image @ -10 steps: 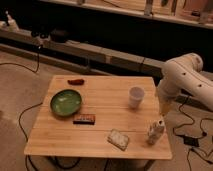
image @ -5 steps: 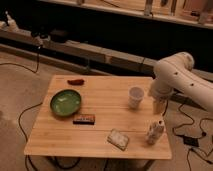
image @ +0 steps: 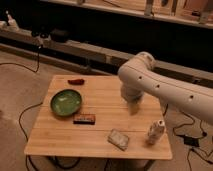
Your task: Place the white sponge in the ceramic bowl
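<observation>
The white sponge (image: pixel 119 139) lies flat near the front edge of the wooden table (image: pixel 100 100), right of centre. The green ceramic bowl (image: pixel 65 102) sits on the left side of the table and holds nothing. My white arm (image: pixel 150 82) reaches in from the right over the table's middle right. The gripper (image: pixel 134 107) hangs below the arm, above the table, a good way behind the sponge and far right of the bowl.
A dark box with a reddish label (image: pixel 84 119) lies just in front of the bowl. A small red object (image: pixel 76 81) lies at the table's back left. A small pale bottle (image: pixel 155 131) stands at the front right. Cables run across the floor.
My arm has swung left over the table and now hides the white cup that showed before. The sponge, bowl and box have not moved.
</observation>
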Robot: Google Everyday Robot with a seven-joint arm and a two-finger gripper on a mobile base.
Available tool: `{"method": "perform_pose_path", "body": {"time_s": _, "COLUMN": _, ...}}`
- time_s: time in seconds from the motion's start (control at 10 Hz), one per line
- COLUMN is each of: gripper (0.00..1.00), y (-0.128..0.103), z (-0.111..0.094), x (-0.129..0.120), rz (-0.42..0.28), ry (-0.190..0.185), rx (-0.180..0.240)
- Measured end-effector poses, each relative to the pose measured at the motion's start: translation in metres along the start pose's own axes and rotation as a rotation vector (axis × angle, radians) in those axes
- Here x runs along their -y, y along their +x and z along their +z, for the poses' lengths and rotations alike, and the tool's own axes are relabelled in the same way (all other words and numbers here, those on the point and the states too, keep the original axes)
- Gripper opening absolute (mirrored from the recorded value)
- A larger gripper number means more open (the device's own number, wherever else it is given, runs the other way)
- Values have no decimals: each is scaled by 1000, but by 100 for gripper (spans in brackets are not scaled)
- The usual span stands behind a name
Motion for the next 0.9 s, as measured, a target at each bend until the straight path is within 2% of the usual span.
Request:
{"method": "perform_pose_path", "body": {"time_s": 0.4, "gripper": 65, "y": -1, "z": -2, "x": 2, "rz": 1, "ry": 7, "rx": 3}}
{"method": "perform_pose_path", "body": {"time_s": 0.5, "gripper": 65, "y": -5, "z": 0, "x": 1, "rz": -1, "ry": 4, "rx": 31}}
{"method": "perform_pose_path", "body": {"time_s": 0.6, "gripper": 65, "y": -11, "z": 3, "x": -2, "rz": 6, "ry": -5, "rx": 81}}
{"method": "perform_pose_path", "body": {"time_s": 0.7, "gripper": 65, "y": -22, "z": 7, "x": -8, "rz": 22, "ry": -21, "rx": 163}}
{"method": "perform_pose_path", "body": {"time_s": 0.8, "gripper": 65, "y": -33, "z": 11, "x": -15, "rz": 44, "ry": -42, "rx": 279}}
{"method": "perform_pose_path", "body": {"time_s": 0.9, "gripper": 65, "y": -38, "z": 14, "x": -20, "rz": 58, "ry": -54, "rx": 349}}
